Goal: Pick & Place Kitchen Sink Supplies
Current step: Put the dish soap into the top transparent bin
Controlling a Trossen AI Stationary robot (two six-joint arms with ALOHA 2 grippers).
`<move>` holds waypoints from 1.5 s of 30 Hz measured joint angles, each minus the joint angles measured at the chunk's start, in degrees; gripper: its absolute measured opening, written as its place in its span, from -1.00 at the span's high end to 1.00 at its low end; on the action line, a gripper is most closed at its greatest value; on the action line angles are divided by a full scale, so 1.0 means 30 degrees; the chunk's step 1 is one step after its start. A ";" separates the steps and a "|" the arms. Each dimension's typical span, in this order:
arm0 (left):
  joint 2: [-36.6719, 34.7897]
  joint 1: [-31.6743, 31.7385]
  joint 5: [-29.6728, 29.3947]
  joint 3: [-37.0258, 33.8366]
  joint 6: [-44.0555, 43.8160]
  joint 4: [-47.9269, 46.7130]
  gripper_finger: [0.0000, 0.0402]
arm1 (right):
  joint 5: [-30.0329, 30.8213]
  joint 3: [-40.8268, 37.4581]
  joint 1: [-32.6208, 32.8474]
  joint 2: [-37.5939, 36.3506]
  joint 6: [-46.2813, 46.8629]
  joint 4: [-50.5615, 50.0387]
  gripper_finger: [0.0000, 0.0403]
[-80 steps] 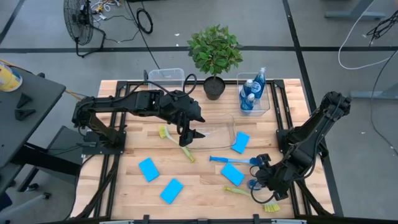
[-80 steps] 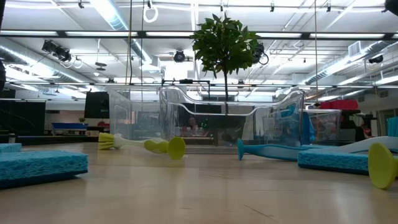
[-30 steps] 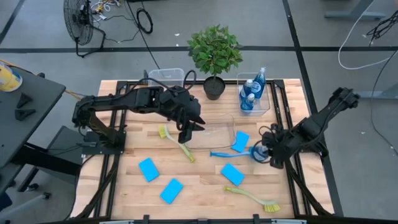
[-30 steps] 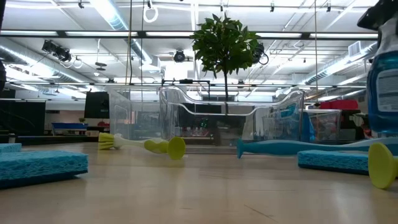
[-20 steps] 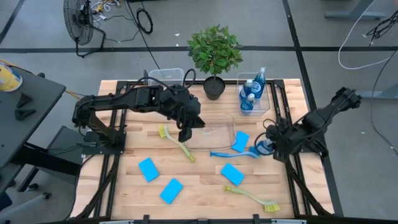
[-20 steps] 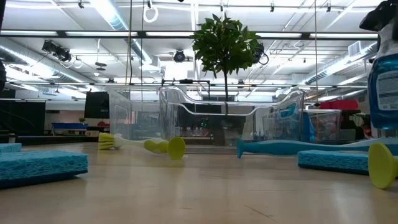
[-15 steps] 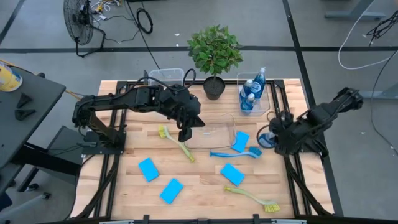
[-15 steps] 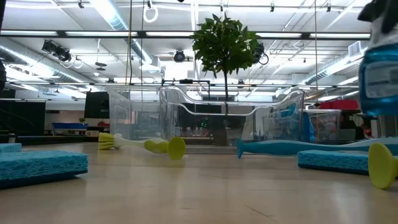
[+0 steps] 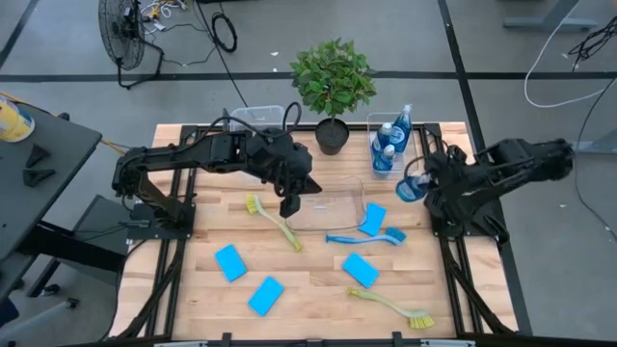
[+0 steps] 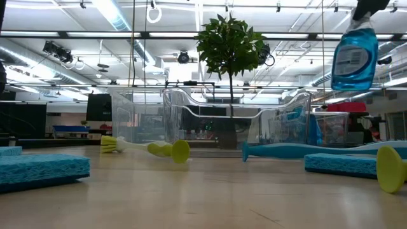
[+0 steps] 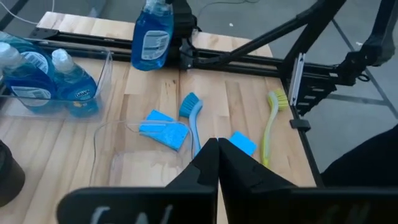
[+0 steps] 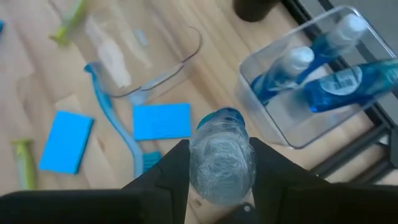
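- Right tool grips 1 bottle, raised off the tabletop near its right edge, beside the bin holding 3 bottles.
- Left tool is clenched, empty, over the middle bin, near a yellow-green brush.

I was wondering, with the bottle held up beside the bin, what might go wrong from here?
1. The right end effector grips the bottle by its cap end; it may slip.
2. The clear bin already holds three bottles, so lowering a fourth could knock them or catch the rim.
3. The left end effector hangs shut above the middle bin, near the right arm's path.
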 joint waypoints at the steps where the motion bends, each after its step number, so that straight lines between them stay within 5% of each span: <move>1: 0.0000 0.0002 0.0000 0.0000 -0.0031 -0.0005 0.97 | -0.0022 0.0000 -0.0337 -0.0002 -0.0011 -0.0005 0.39; 20: 0.0000 0.0214 0.0000 0.0000 0.0188 0.0125 0.97 | 0.2957 0.0000 -0.8027 0.0251 0.0218 0.0051 0.39; 30: 0.0000 0.0214 0.0000 0.0000 0.0996 0.0125 0.97 | 0.2676 0.0000 -1.1976 0.1365 -0.3898 0.3165 0.39; 45: 0.0000 0.0214 0.0000 0.0000 0.0982 0.0125 0.97 | 0.1673 0.0000 -1.6040 0.2730 -0.5007 0.3835 0.39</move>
